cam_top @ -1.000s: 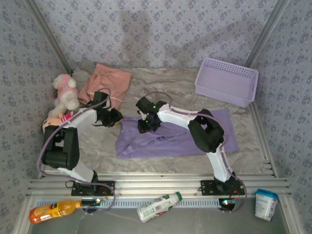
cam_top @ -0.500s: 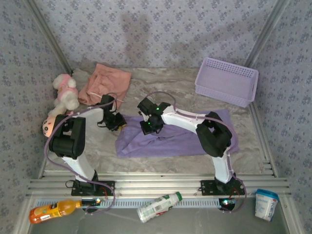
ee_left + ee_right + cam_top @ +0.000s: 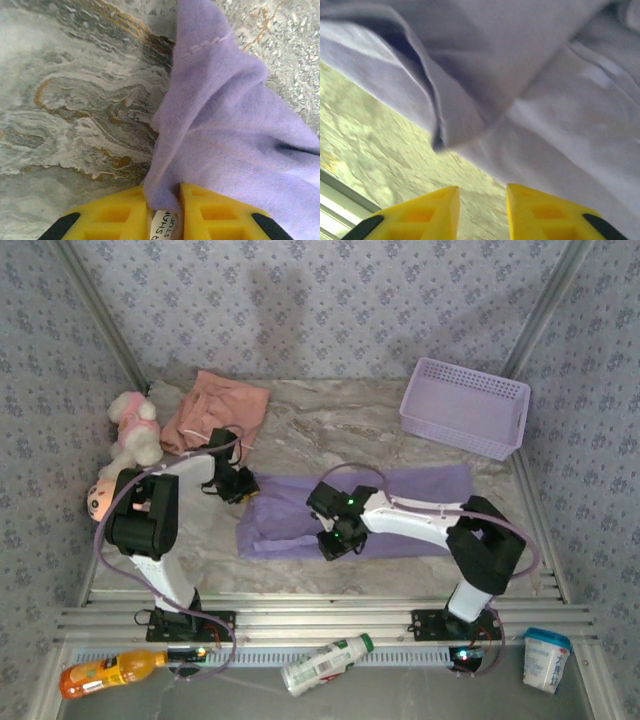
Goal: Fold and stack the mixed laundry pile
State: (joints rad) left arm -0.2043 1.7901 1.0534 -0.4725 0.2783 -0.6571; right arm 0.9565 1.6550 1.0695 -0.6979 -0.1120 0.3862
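The lavender shirt [image 3: 285, 515] lies spread flat across the middle of the bench [image 3: 330, 420]. Its far-left corner is bunched inside the left hand [image 3: 240, 486]. In the left wrist view that hand [image 3: 165, 205] is clenched on a fold of the shirt [image 3: 235, 125], with a white label pinched between the fingers [image 3: 120, 212].

The right hand [image 3: 333, 543] sits at the shirt's near edge. Its fingers [image 3: 540, 210] are parted and grasp nothing, and the hem [image 3: 440, 125] lies just ahead of them.

The salmon-pink shorts [image 3: 215, 410] lie crumpled just beyond the left hand. Plush toys [image 3: 130, 430] sit to its left. A mesh basket [image 3: 455, 435] stands well beyond the right hand, to its right.
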